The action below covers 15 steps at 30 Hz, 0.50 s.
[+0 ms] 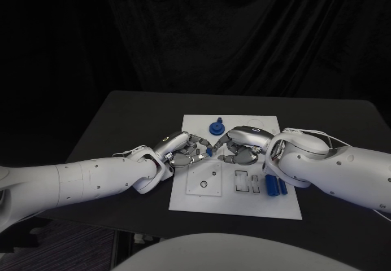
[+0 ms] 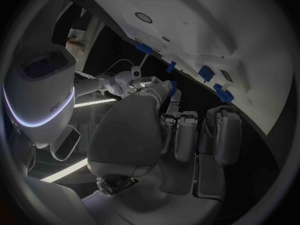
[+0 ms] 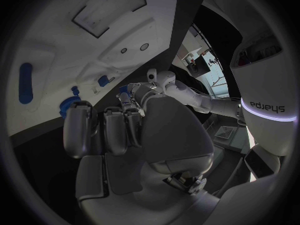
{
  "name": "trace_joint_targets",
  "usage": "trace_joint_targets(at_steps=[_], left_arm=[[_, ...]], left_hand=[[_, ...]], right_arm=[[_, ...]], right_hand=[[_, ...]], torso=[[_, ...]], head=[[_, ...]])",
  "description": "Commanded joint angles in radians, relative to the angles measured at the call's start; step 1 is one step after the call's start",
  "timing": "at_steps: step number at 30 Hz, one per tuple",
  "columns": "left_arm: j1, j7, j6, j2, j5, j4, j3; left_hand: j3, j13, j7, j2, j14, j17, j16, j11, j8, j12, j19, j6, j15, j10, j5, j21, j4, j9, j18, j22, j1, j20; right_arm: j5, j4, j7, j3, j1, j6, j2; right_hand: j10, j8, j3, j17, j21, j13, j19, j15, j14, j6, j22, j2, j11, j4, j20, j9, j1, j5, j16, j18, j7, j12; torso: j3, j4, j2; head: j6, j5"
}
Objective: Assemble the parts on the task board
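The white task board [image 1: 236,192] lies in the middle of the table. My left hand [image 1: 186,149] and right hand [image 1: 243,145] meet fingertip to fingertip above its left half. A small blue part [image 1: 209,151] sits between them, and the fingertips of both hands are on it. It shows at my left hand's [image 2: 181,130] fingertips as the small blue part [image 2: 172,87], and at my right hand's [image 3: 119,130] fingertips as the small blue part [image 3: 123,90]. A round blue part [image 1: 217,127] stands at the board's far edge. Two blue bars [image 1: 274,184] lie at its right.
Rectangular slots [image 1: 242,180] and a square plate with holes [image 1: 204,182] mark the board just below the hands. Black table [image 1: 122,118] surrounds the board, with bare room to the left and far side. Both forearms lie low over the table's near half.
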State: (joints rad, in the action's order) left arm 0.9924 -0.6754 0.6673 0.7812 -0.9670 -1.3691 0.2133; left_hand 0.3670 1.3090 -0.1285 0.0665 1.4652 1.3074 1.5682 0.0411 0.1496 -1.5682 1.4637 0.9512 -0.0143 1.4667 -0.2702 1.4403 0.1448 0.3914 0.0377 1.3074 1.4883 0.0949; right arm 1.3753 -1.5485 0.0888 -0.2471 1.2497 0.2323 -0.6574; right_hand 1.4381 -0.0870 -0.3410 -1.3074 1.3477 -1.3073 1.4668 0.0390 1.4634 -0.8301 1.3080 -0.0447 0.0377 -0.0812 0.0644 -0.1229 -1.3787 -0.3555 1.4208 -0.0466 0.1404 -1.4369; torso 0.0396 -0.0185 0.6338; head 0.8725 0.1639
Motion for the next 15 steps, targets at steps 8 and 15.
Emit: trace_joint_targets(at_steps=[8,15], left_arm=[[0.001,-0.013,-0.003,-0.003,0.005,-0.003,-0.001],[0.001,-0.017,-0.003,-0.003,0.005,-0.003,-0.001]], left_hand=[[-0.027,0.262,0.031,-0.007,0.106,0.263,0.003,-0.021,0.073,-0.003,0.042,0.096,-0.017,0.104,-0.024,0.005,-0.007,0.042,-0.008,0.225,0.035,-0.014],[-0.031,0.262,0.036,-0.005,0.106,0.263,0.003,-0.025,0.085,-0.003,0.042,0.107,-0.02,0.104,-0.025,0.006,-0.007,0.051,-0.008,0.225,0.037,-0.017]], right_arm=[[0.001,-0.003,-0.008,0.0,-0.003,-0.012,-0.004],[0.001,-0.001,-0.012,0.0,-0.003,-0.018,-0.004]], right_hand=[[-0.006,0.006,-0.005,-0.034,-0.003,-0.076,0.017,0.0,0.057,0.008,0.195,0.003,-0.004,0.001,0.005,-0.001,0.01,0.003,-0.001,-0.005,-0.002,-0.001],[-0.006,0.006,-0.005,-0.034,-0.003,-0.076,0.017,0.0,0.057,0.008,0.195,0.003,-0.004,0.001,0.005,-0.001,0.01,0.003,-0.001,-0.005,-0.002,-0.001]], torso=[[0.001,0.0009,0.0],[0.0006,0.0007,-0.001]], head=[[0.0,0.001],[0.0,0.002]])
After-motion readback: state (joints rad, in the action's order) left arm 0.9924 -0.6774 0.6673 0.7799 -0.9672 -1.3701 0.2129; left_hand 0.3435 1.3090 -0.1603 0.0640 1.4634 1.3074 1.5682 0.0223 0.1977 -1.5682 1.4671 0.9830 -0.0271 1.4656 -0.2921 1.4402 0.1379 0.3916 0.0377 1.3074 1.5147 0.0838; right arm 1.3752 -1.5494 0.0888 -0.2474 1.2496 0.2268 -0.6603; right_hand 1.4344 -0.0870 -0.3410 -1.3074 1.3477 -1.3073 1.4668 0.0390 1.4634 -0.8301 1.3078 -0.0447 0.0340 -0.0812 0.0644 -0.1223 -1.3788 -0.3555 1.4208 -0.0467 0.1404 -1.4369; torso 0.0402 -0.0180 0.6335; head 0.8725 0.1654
